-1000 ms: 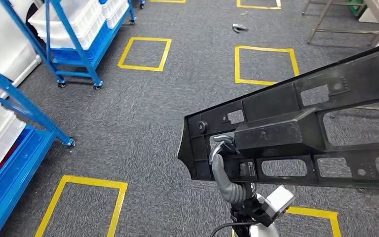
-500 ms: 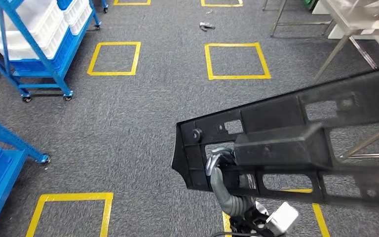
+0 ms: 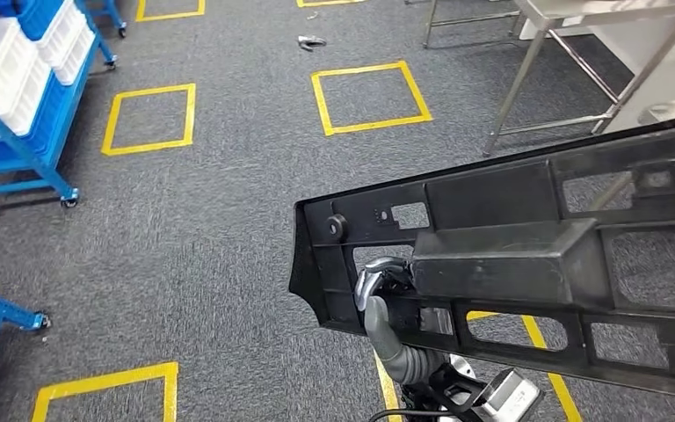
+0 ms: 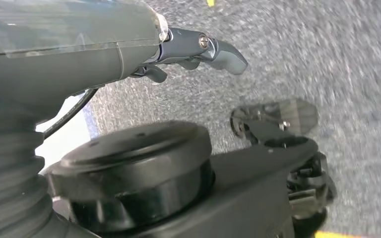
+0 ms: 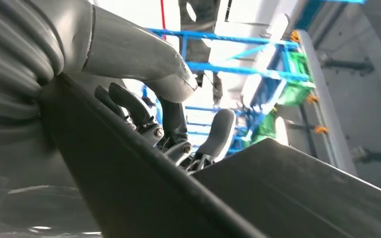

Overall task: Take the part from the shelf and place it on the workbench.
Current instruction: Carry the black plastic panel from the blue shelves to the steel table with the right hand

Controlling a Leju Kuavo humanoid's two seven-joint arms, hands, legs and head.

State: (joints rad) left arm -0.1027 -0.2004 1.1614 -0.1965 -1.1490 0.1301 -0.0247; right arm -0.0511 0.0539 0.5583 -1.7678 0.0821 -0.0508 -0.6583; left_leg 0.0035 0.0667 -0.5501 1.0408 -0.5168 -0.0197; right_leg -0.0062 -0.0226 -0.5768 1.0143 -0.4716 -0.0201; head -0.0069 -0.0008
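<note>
- The floor (image 3: pixel 211 220) is grey carpet with yellow tape squares (image 3: pixel 371 97) on it, and it lies far under the right hand
- The part (image 3: pixel 527 255) is a long black plastic piece with many holes cut in it; it is up in the air, it sticks out a long way to the right of the right hand, and its left end is just past that hand
- A blue shelf (image 3: pixel 18 97) on wheels, with white bins (image 3: pixel 4 66) on it, stands well apart from the right hand, far off to its left
- A metal workbench (image 3: pixel 571 61) on thin legs stands ahead of the right hand and off to its right; the part is not on it
- The right hand (image 3: pixel 387 294) holds the part, with its fingers (image 3: pixel 376 274) hooked through a hole near the part's left end
- In the right wrist view the right hand (image 5: pixel 168 124) has its dark fingers (image 5: pixel 134 111) curled against the part's black edge (image 5: pixel 144 183)
- The left hand (image 4: pixel 193 49) hangs over the carpet (image 4: pixel 337 64) and holds nothing; a grey finger (image 4: pixel 223 52) sticks out straight, but I cannot tell how wide the hand is
- A small dark thing (image 3: pixel 310 40) lies on the carpet far ahead of the right hand, too small to tell what it is
</note>
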